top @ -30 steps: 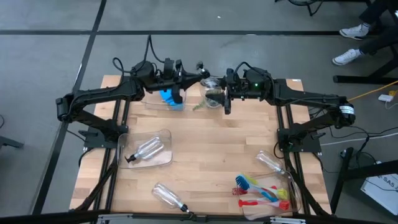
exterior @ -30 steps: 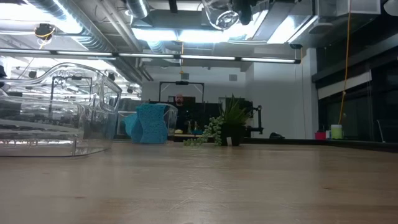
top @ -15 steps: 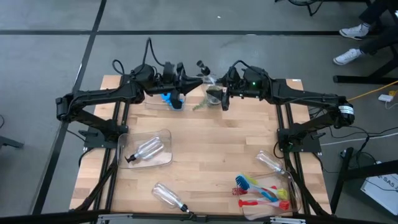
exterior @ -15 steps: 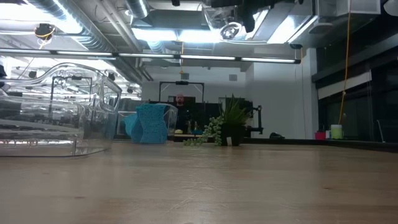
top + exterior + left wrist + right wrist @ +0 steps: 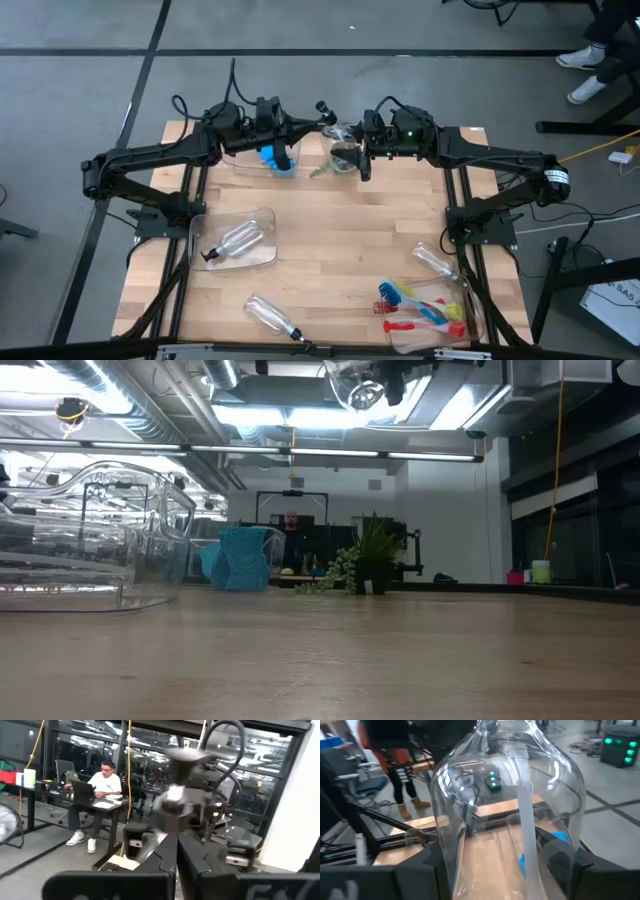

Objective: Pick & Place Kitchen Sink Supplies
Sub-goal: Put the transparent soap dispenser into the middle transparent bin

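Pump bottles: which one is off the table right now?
The bottle at the table's far edge, held up in the right gripper. The other three lie flat: one in the left bin, two on bare wood.

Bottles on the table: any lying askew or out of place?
Yes. Two clear bottles lie on their sides on bare wood: one near the front edge, one beside the brush bin. A third lies inside the left bin.

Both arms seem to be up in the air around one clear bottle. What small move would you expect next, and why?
Probably the left end effector twists or eases off the black pump top. The right end effector holds the clear bottle raised above the table, and the left one's shut fingers point right at the pump top. That looks like two-handed work on the cap, though the aim is unsure.
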Controlling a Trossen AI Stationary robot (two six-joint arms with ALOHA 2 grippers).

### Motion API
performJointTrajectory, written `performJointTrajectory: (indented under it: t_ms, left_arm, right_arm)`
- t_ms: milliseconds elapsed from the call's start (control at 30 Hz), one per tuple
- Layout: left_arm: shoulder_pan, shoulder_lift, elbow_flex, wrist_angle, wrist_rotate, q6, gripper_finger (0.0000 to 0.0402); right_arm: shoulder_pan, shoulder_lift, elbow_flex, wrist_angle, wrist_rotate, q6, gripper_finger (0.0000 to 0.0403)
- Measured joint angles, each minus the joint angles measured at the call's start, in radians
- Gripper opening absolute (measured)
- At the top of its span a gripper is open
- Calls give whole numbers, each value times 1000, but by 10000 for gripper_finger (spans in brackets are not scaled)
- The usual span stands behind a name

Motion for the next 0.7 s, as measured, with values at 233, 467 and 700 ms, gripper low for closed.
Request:
performJointTrajectory:
  t_ms: [233, 467, 700]
  left_arm:
    - [8, 24, 0, 64, 3, -4, 1]
    - [8, 35, 0, 89, 21, -16, 1]
    - [8, 36, 0, 109, 18, -15, 1]
  right_arm:
    - [1, 0, 0, 26, -50, 27, 216]
    - [2, 0, 0, 27, -57, 35, 216]
    - [2, 0, 0, 27, -58, 35, 216]
